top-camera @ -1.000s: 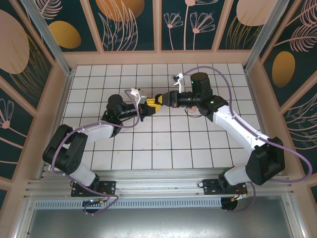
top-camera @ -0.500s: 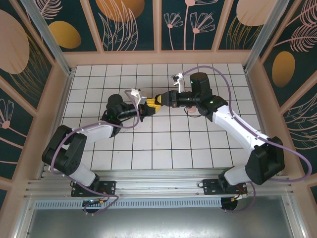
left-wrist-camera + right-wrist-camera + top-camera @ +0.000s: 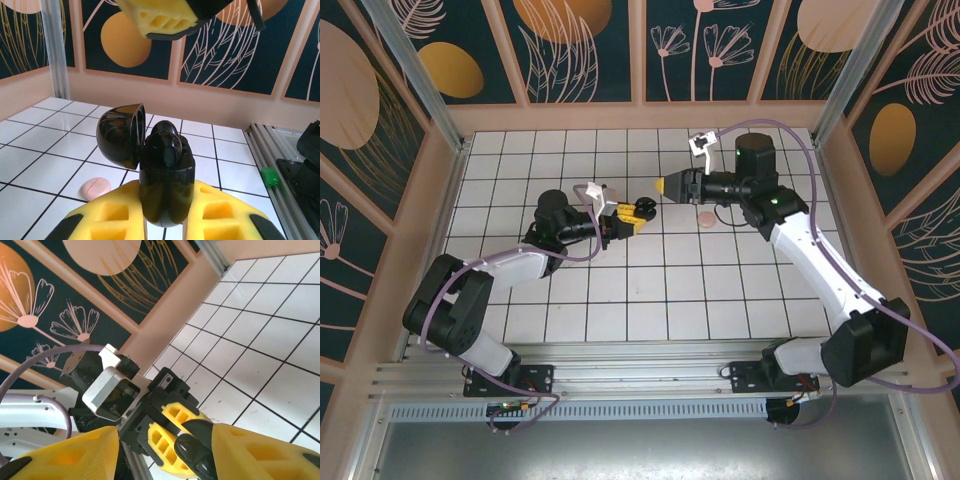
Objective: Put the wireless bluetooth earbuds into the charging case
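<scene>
My left gripper is shut on a glossy black charging case, held upright above the tiles with its lid swung open to the left. A black earbud sits in the case's top opening. In the right wrist view the same case shows between the left gripper's yellow fingers. My right gripper hangs a short way right of and behind the case. Its yellow fingers stand wide apart with nothing between them, and one fingertip shows above the case.
A pale pink rounded disc lies on the white grid table under the right arm, also seen as the disc left of the case. Wooden walls ring the table. A metal rail runs along the near edge.
The right gripper has drawn back from the case, moving right and away, and its fingers have opened. The left gripper still holds the case in the same spot.
</scene>
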{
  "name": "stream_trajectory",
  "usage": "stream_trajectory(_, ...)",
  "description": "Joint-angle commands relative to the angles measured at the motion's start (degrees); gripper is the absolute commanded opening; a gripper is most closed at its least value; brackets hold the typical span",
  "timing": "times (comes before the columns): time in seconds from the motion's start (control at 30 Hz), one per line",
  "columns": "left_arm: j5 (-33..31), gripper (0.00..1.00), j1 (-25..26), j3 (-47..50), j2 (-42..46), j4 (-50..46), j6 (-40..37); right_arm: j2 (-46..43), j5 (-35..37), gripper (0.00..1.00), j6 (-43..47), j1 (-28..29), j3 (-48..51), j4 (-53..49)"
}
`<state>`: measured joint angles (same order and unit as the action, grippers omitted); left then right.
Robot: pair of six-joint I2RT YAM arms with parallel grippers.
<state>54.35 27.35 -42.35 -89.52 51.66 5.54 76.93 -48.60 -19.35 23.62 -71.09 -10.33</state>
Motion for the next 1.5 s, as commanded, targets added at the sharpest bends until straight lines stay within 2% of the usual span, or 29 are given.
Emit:
stream_trajectory(0.0,2.39,0.08,0.33,-1.77,1.75,-0.94,-2.02,3.27,-3.96,0.53,2.83,0.0,-2.42,-2.35)
stream_trajectory(0.47,0.73,0.08,0.5,-3.2,1.68,-2.64,-1.95,8.48,-8.56,0.54,3.49,3.39,-3.84,-2.42)
stream_trajectory(0.87,-1.91,0.08,0.5,-3.57,1.1,-4.77,-1.33,0.1,-7.53,0.52,1.64,1.91,1.8,-0.43)
stream_trajectory(0.93,-3.14,0.08,0.46,-4.05,0.93,-5.6,-0.08,-1.34,-5.6,0.52,0.21,0.84,3.57,0.7)
stream_trajectory(1.03,-5.75,0.08,0.5,-5.23,0.51,-7.71,3.48,-3.52,1.98,0.52,-2.61,-2.07,5.51,0.37)
stream_trajectory(1.17,-9.54,0.07,0.85,-7.42,-1.1,-10.5,11.85,-6.6,10.66,0.52,-7.46,-6.81,9.11,0.9)
stream_trajectory(1.33,-17.95,0.04,3.6,-15.77,-4.82,-25.33,20.6,-9.7,20.44,0.51,-12.82,-10.29,13.9,0.35)
stream_trajectory(1.47,-21.5,0.04,5.95,-22.79,-10.21,-34.48,28.86,-12.38,23.37,0.5,-15.93,-11.96,18.47,1.72)
